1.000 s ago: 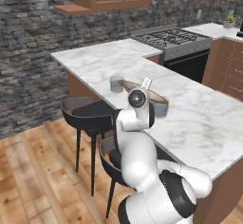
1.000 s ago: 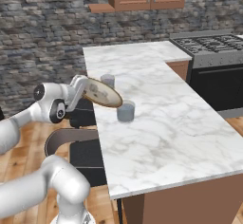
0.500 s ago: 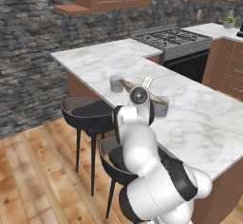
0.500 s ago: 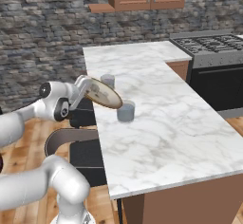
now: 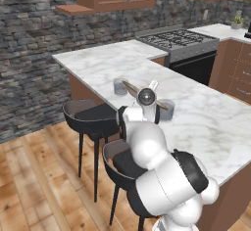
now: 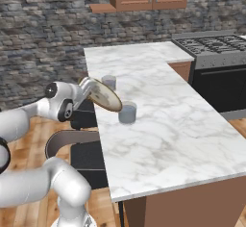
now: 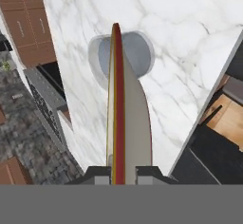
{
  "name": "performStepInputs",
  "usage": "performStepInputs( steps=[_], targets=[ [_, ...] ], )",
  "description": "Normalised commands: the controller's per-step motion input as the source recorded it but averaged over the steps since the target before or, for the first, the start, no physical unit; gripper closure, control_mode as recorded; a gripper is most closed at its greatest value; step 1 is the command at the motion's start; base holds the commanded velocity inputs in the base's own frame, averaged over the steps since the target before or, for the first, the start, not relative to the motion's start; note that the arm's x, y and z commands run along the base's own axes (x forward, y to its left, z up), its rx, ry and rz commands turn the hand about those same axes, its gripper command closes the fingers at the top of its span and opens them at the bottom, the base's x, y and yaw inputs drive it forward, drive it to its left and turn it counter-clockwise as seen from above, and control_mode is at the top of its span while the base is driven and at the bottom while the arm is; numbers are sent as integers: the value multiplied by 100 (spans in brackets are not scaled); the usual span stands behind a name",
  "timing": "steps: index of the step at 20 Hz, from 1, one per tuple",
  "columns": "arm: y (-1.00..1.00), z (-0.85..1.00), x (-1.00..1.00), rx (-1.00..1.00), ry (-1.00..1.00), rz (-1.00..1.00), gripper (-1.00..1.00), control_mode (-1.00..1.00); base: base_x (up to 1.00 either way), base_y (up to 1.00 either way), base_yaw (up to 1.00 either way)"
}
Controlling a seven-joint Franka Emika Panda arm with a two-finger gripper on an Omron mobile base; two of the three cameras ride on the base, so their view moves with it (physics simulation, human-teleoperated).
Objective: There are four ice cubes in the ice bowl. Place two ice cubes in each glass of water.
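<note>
Stools [image 6: 77,146] under the counter edge at left, my gripper [image 6: 85,87] clamped on the rim of the ice bowl [image 6: 104,95], bowl tilted on edge above one glass of water [image 6: 127,112], second glass [image 6: 109,82] behind, marble counter [image 6: 163,120], stove [image 6: 214,45] far right.

Two glasses stand on the counter, one [image 6: 109,81] farther back and one [image 6: 128,112] nearer. There is one bowl [image 6: 102,95], two bar stools [image 5: 88,116] [image 5: 122,161], and one stove [image 6: 215,45].
</note>
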Motion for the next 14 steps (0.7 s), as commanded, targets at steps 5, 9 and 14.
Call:
performStepInputs(
  steps=[5,9,14],
  targets=[
    [29,0,27,16,0,-14,100,-100,0,0,0],
    [25,1,22,13,-1,-13,100,-100,0,0,0],
    [27,3,8,12,-2,-11,100,-100,0,0,0]
  ],
)
